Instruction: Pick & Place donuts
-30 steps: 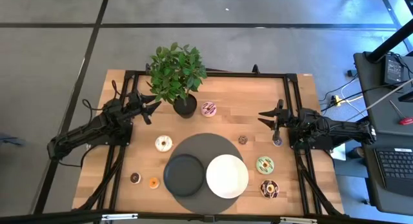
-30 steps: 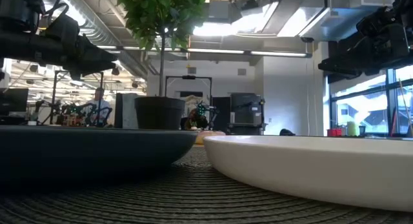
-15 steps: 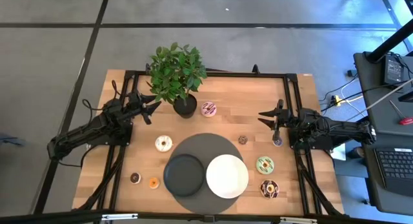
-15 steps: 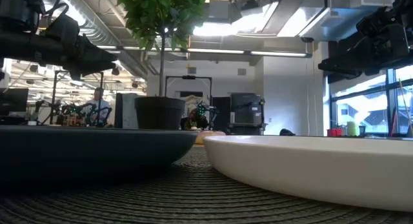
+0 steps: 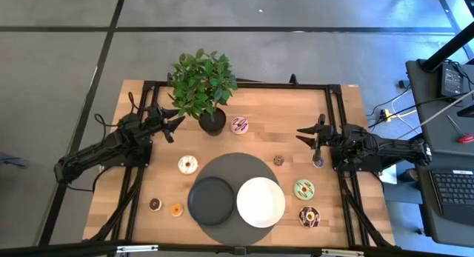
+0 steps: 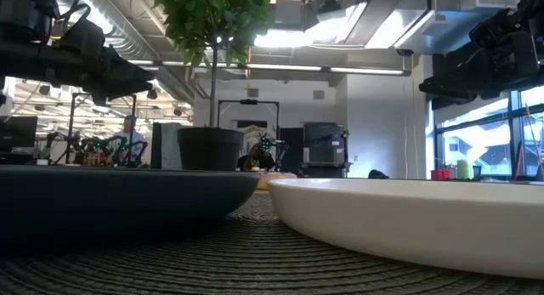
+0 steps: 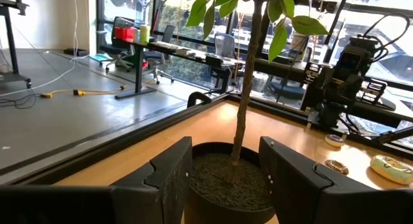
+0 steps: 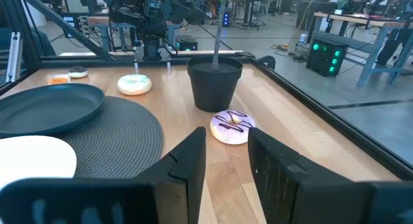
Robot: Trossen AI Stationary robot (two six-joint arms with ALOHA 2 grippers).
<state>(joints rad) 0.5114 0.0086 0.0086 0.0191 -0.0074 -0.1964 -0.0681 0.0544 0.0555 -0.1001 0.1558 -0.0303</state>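
Note:
Several toy donuts lie flat on the wooden table: pink, white, green, chocolate-sprinkled, and tiny brown, orange and purplish ones. My left gripper is open and empty at the far left, just left of the plant pot. My right gripper is open and empty at the right, above the table, pointing toward the pink donut. The white donut also shows in the right wrist view.
A potted plant stands at the far middle. A black plate and a white plate sit on a dark round mat at the near middle. A black frame rims the table. A person shows far off in the room.

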